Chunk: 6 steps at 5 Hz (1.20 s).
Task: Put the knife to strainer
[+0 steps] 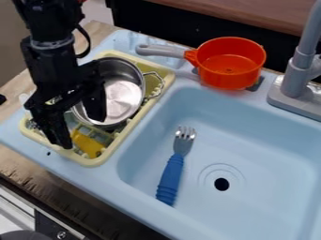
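Observation:
The black gripper (81, 131) hangs over the lower left part of the pale yellow dish rack (119, 151), its fingers spread apart. Between and just beyond the fingertips lies a yellow item (89, 144) in the rack; whether it is a knife I cannot tell. A metal pot (122, 101) sits in the rack, partly behind one finger. The utensil in the sink is a fork (172, 173) with a blue handle and metal tines, lying to the right of the gripper. An orange pan-shaped vessel (230, 79) with a grey handle, possibly the strainer, stands behind the sink.
The light blue sink (270, 154) has a dark drain hole right of the fork. A grey faucet (294, 84) rises at its back right. Along the left and front runs a wooden counter (63, 197). The metal pot's wire handle sticks out over the rack's right side.

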Motion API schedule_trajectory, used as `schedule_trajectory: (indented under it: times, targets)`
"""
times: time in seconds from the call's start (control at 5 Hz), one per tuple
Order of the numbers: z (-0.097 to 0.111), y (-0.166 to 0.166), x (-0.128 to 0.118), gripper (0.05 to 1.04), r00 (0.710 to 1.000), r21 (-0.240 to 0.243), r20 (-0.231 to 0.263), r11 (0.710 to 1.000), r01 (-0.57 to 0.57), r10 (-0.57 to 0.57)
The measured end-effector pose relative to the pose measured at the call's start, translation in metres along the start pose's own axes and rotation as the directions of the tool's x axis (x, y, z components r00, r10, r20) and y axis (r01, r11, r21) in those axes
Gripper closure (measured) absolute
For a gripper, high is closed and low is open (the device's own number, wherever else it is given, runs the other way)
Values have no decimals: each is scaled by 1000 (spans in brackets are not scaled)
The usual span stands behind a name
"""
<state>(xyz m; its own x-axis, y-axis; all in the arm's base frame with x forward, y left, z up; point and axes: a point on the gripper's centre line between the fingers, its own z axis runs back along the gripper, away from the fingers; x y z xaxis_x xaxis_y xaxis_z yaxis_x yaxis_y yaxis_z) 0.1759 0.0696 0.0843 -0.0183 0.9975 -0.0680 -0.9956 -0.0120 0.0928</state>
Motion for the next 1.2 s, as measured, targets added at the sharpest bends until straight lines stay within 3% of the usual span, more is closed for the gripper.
schedule_trajectory:
  times: [0.2,0.4,0.6,0.8,1.0,1.2]
  targets:
    - [3,-7,-11,83,1000,-4,9,1000,18,-18]
    - [13,-13,-25,83,999,-33,-17,999,40,-41]
    - [17,-15,-42,83,987,-37,-20,987,157,-158]
    - [23,-25,-70,83,913,-31,53,913,407,-405]
    - [30,-36,-94,83,784,-33,93,785,619,-614]
    - [26,-43,-121,83,620,9,136,626,779,-773]
